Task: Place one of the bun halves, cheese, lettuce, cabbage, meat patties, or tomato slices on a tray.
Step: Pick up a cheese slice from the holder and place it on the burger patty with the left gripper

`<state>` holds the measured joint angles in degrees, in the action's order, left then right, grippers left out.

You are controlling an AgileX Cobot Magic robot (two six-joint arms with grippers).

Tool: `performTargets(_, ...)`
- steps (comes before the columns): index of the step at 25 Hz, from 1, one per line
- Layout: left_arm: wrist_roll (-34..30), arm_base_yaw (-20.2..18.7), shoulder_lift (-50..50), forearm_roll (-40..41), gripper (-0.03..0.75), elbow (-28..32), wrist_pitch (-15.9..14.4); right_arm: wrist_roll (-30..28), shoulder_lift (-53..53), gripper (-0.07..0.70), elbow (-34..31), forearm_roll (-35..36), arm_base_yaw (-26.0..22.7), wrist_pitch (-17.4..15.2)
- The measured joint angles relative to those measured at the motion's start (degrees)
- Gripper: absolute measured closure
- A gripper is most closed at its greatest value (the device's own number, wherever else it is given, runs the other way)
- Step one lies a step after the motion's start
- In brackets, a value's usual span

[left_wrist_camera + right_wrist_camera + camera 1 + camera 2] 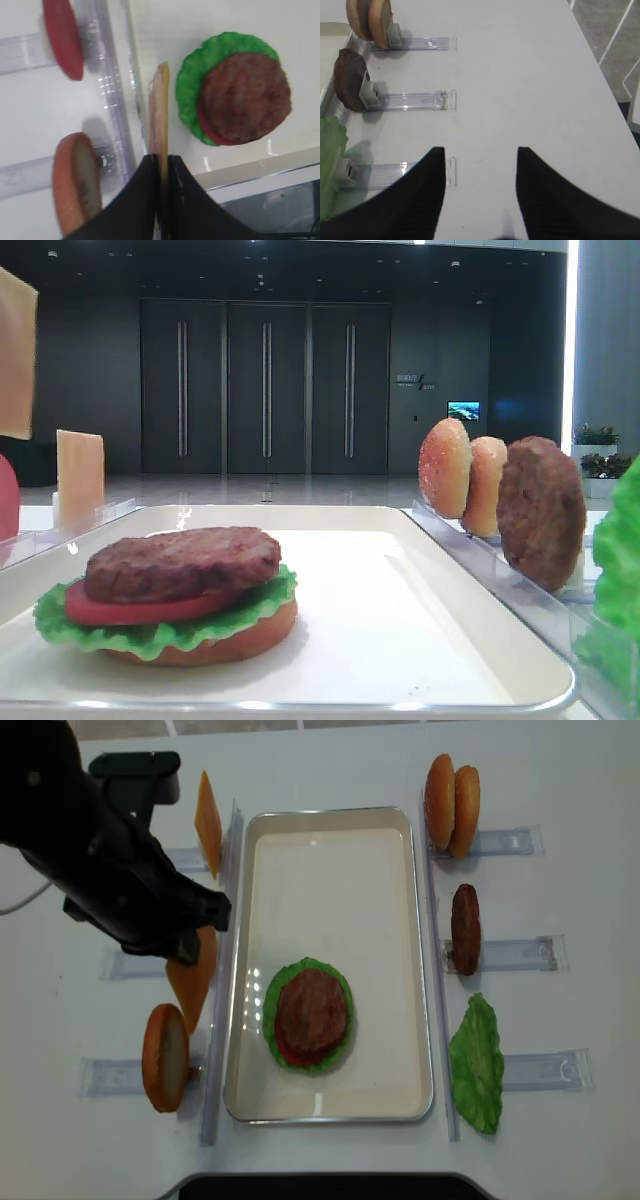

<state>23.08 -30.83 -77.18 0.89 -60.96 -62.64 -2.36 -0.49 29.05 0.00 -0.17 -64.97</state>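
My left gripper (161, 161) is shut on a pale orange cheese slice (160, 107), seen edge-on and hanging over the tray's left rim. From above, that cheese (190, 982) sits just left of the cream tray (390, 950). On the tray lies a stack with a brown meat patty (312, 1010) on a red tomato slice and green lettuce (275, 995) over a bun half (215, 645). My right gripper (481, 156) is open over bare white table, to the right of the racks. Cabbage is out of view.
Clear racks flank the tray. On the left stand a second cheese slice (208, 820), a tomato slice (62, 37) and a bun half (165, 1056). On the right stand two bun halves (451, 792), a patty (465, 928) and a lettuce leaf (478, 1065).
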Motion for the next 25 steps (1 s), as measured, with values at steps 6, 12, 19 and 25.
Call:
performTargets(6, -14.8, 0.0, 0.0, -18.7, 0.692, 5.2, 14.5, 0.0, 0.0, 0.313, 0.0, 0.0, 0.0, 0.0)
performTargets(12, -30.6, 0.0, 1.8, -38.4, 0.692, 11.7, 23.7, 0.0, 0.0, 0.313, 0.0, 0.0, 0.0, 0.0)
performTargets(19, -42.2, 3.7, 9.4, -52.4, 0.692, 19.6, 26.5, 0.0, 0.0, 0.313, 0.0, 0.0, 0.0, 0.0)
performTargets(25, -61.7, 11.3, 11.4, -73.4, 0.692, 28.8, 24.4, 0.0, 0.0, 0.313, 0.0, 0.0, 0.0, 0.0)
